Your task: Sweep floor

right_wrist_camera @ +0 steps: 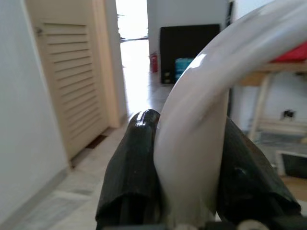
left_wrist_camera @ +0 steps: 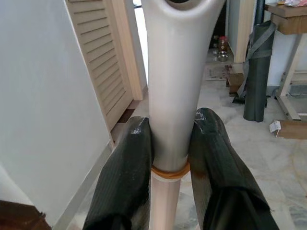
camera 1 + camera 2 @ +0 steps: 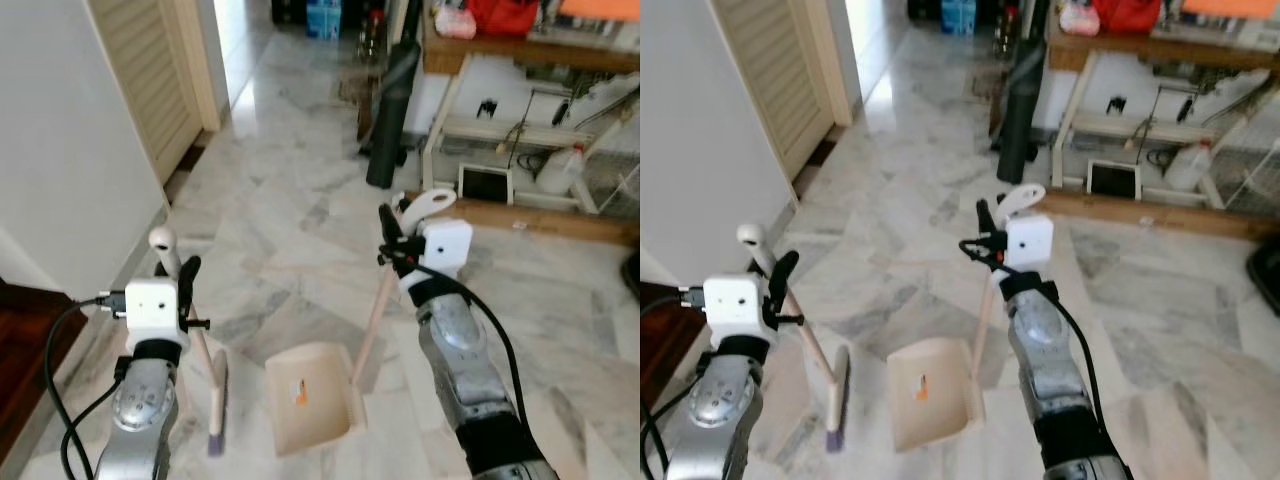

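- Both sets of jaws are clamped: my left gripper (image 2: 169,158) pinches the broom handle (image 2: 173,86) at the lower end of its whitish grip, and my right gripper (image 1: 192,163) squeezes the white curved top of the dustpan handle (image 1: 211,91).
- Broom head (image 3: 217,410) rests on the marble floor (image 3: 290,230) at my 11 o'clock; the dustpan (image 3: 310,400) sits at 12, just beside it, mouth facing left toward the broom.
- I can't make out any dirt on the tiles.
- To sweep well, I'd keep the pan's lip flat on the floor and draw the bristles toward it in short strokes.
- Wall (image 3: 70,150) stands close at 9 o'clock; a rolled mat (image 3: 392,110) and low shelf (image 3: 520,205) crowd 1 to 2 o'clock.
- Open floor runs toward 12.
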